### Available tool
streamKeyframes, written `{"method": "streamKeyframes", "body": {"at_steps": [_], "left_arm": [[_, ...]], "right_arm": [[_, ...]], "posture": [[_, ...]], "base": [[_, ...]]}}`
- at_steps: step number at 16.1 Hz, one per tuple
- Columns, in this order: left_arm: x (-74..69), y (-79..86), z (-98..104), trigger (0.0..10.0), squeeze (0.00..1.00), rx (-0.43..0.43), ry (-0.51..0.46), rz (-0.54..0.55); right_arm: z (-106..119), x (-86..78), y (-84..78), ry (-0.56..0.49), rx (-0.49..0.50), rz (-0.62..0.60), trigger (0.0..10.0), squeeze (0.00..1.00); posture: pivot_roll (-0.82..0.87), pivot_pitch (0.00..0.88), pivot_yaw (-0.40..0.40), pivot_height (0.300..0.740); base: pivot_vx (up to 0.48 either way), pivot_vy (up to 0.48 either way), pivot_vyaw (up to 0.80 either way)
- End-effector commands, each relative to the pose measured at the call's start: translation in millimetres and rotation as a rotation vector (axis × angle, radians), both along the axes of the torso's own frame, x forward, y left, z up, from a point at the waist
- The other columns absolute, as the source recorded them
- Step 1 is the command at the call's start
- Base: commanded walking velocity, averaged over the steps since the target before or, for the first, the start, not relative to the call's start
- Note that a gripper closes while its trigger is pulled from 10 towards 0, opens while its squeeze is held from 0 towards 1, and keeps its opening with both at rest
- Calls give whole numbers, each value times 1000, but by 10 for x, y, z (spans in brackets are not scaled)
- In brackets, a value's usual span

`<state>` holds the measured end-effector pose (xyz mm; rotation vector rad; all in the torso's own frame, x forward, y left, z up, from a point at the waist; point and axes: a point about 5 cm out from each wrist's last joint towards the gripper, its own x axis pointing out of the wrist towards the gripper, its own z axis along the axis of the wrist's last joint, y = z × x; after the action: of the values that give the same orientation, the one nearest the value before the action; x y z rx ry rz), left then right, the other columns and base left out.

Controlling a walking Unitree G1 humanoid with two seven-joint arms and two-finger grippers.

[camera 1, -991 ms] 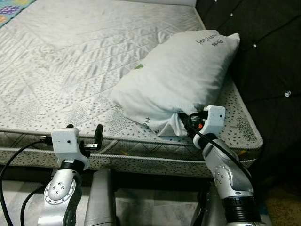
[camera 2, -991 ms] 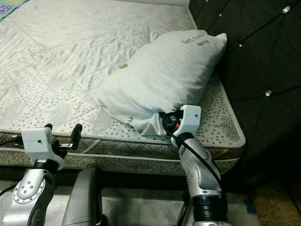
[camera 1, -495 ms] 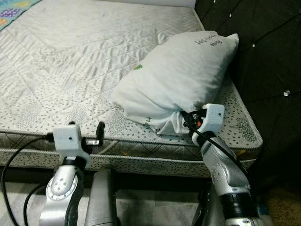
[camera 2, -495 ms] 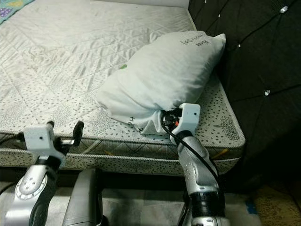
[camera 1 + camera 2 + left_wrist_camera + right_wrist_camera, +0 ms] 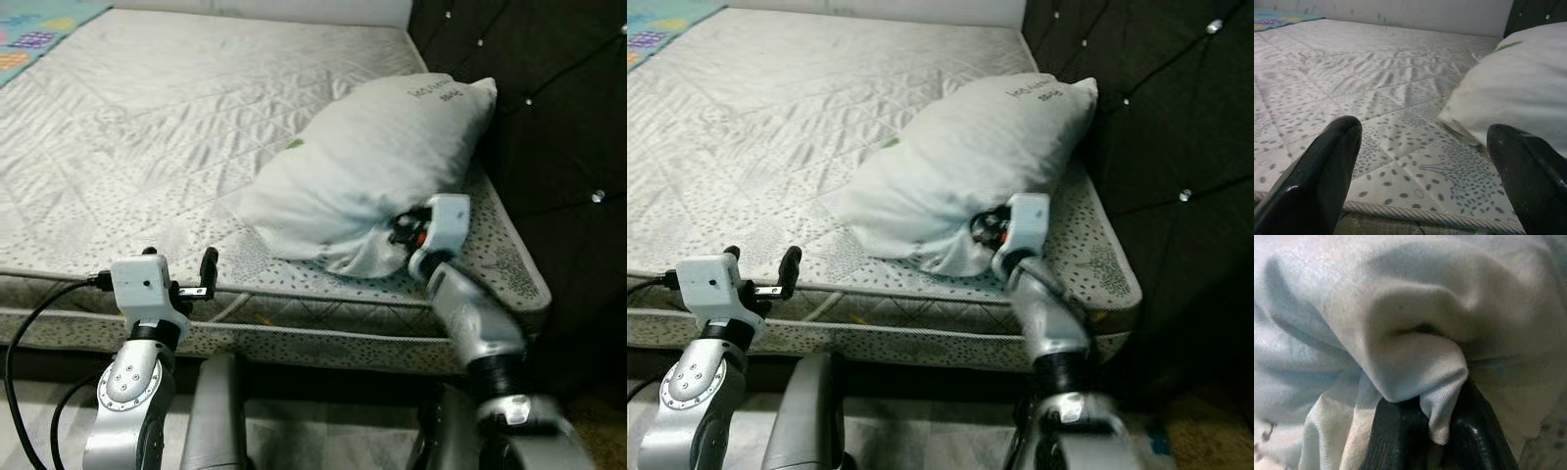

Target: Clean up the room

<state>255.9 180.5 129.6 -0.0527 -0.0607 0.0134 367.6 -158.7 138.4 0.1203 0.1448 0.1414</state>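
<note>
- White cotton pillow [image 5: 367, 166] lies on the bare quilted mattress [image 5: 147, 127], at the corner nearest the dark tufted headboard [image 5: 558, 108], its far end leaning against that padding, seen from the left eye
- Left eye: right gripper [image 5: 400, 227] is buried in the near corner of the pillow, at the mattress edge; the hold looks to be on loose case fabric, not the filling, so a lift may stretch the case and let the bulk sag or drag
- Right eye: same layout; left gripper [image 5: 759, 274] hovers just off the mattress's front edge, well apart from the pillow, fingers spread and holding nothing; one-sided carry risks the pillow swinging and sliding off onto the floor
- Left wrist: its two black fingers [image 5: 1322, 171] stand wide with mattress between them and the pillow's edge off to one side; reaching across from here could snag the piped mattress seam [image 5: 1415, 215]
- Right wrist: fingers [image 5: 1400, 440] closed narrow on a fold of pillowcase; only a small pinch of cloth shows between them, so a quick pull may slip it free; how deep the bite goes I cannot tell
- Judgement: slow pull, second grip advisable
</note>
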Motion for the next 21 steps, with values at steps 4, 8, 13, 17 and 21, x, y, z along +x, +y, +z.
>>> {"method": "streamKeyframes", "body": {"at_steps": [4, 8, 13, 17, 21], "left_arm": [[36, -3, 7, 10000, 0, 5, -7, 12], [29, -3, -4, 10000, 0, 5, -8, 26], [28, 17, -7, 10000, 0, 14, -6, 26], [23, 41, -3, 10000, 0, 20, -6, 22], [13, 67, -11, 10000, 0, 25, 1, 18]], "right_arm": [[652, 253, -797, -146, -92, -294, 0, 0], [1067, 240, -1289, -244, -168, -497, 0, 0], [1171, -64, -1936, -271, -274, -694, 0, 0], [1043, -324, -2242, -274, -353, -774, 0, 0], [749, -574, -2322, -286, -441, -764, 0, 0]], "posture": [[55, 0, -21, 457], [59, 0, -26, 457], [54, 0, -18, 457], [45, 0, -9, 457], [26, 2, 4, 457]], "base": [[0, 0, 0], [0, 0, 0], [0, 0, 0], [0, 0, 0], [0, 0, 0]]}}
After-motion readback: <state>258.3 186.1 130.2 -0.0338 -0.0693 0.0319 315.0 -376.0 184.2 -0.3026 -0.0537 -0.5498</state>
